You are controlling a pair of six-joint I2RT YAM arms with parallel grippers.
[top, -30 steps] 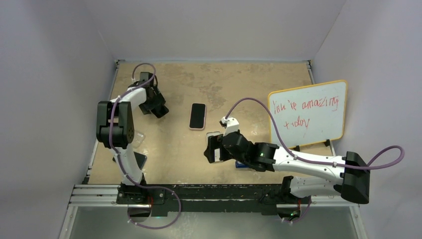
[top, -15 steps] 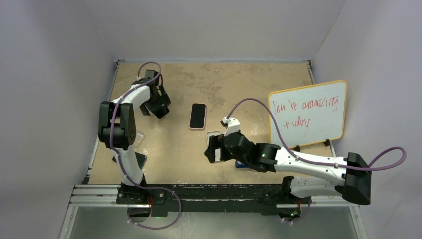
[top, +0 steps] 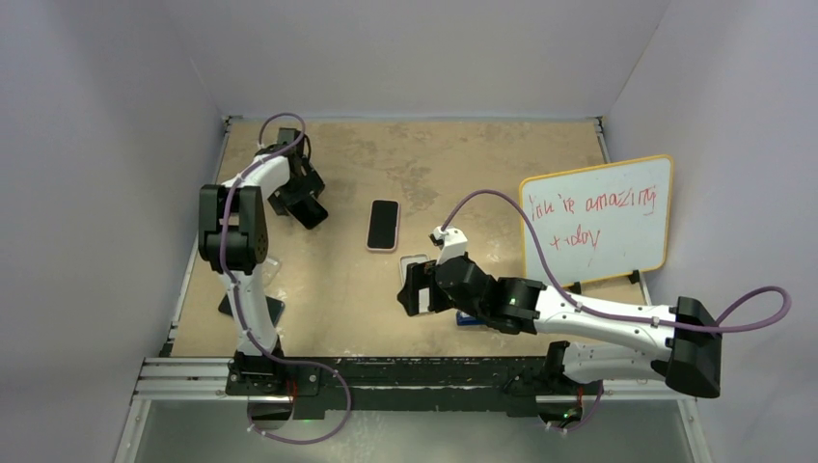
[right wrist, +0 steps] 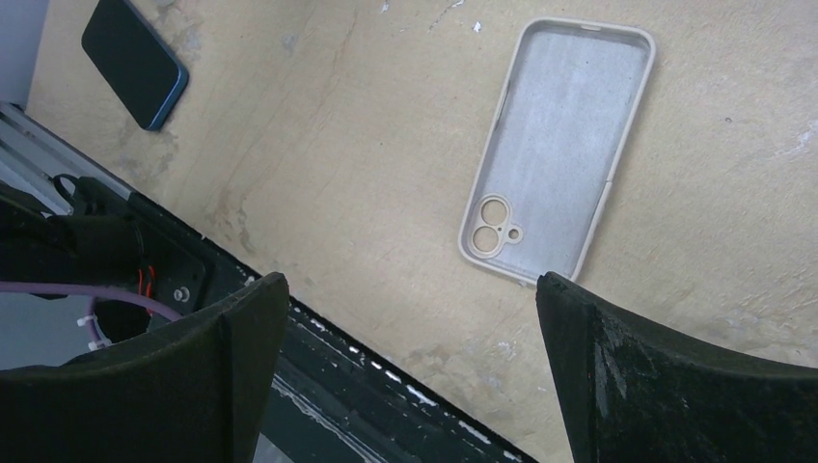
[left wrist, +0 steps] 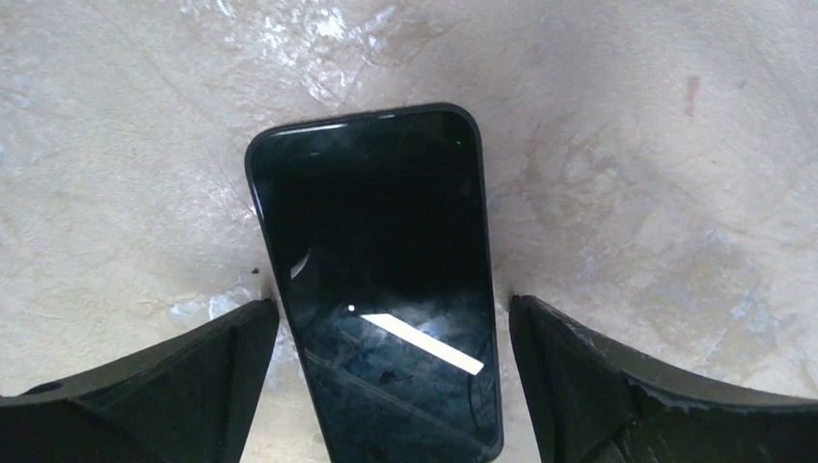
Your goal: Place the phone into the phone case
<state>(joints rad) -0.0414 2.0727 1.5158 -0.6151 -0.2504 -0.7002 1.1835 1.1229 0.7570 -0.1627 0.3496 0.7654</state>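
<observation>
My left gripper [left wrist: 391, 313] and right gripper [right wrist: 410, 282] both stand apart, empty. The phone [left wrist: 376, 260] is cut off at its near end. From overhead, the case [right wrist: 559, 145] is mostly hidden.

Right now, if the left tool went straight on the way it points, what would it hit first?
Most likely the dark phone, lying screen-up on the table. In the wrist view it sits centred in the gap of the open left tool, with nothing in between. How far off it lies cannot be judged.
</observation>
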